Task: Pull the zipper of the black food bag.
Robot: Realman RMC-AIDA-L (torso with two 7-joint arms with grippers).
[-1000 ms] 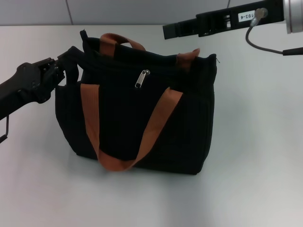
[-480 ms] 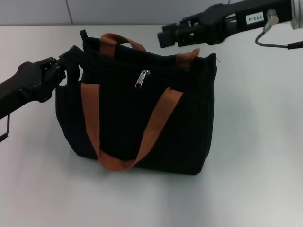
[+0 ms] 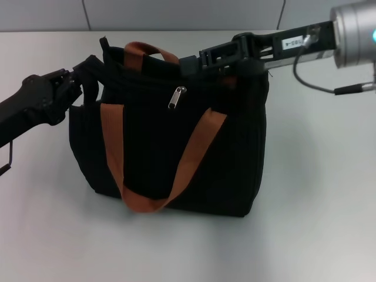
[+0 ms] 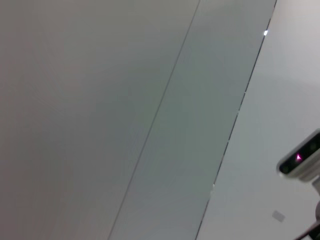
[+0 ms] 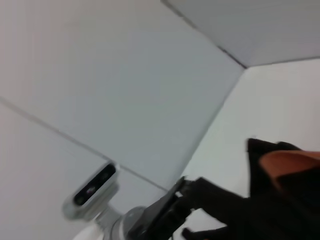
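Note:
The black food bag (image 3: 176,158) stands upright on the white table, with rust-orange handles (image 3: 194,153) looped over its front and top. Its zipper (image 3: 176,97), a small silver pull tab, hangs on the front just below the upper edge. My left gripper (image 3: 79,88) is shut on the fabric at the bag's left end. Reaching in from the right, my right gripper (image 3: 189,63) hovers at the bag's top edge, just above and to the right of the pull tab. The right wrist view shows the bag's corner (image 5: 280,205), an orange handle (image 5: 292,161) and the left gripper (image 5: 200,196) farther off.
White table (image 3: 317,194) extends in front of and to the right of the bag, with a grey wall behind. A cable (image 3: 311,82) hangs from the right arm. The left wrist view shows only wall panels and a camera housing (image 4: 300,160).
The right arm has come down and to the left, from above and behind the bag to its top edge near the zipper. The left arm and the bag have stayed put.

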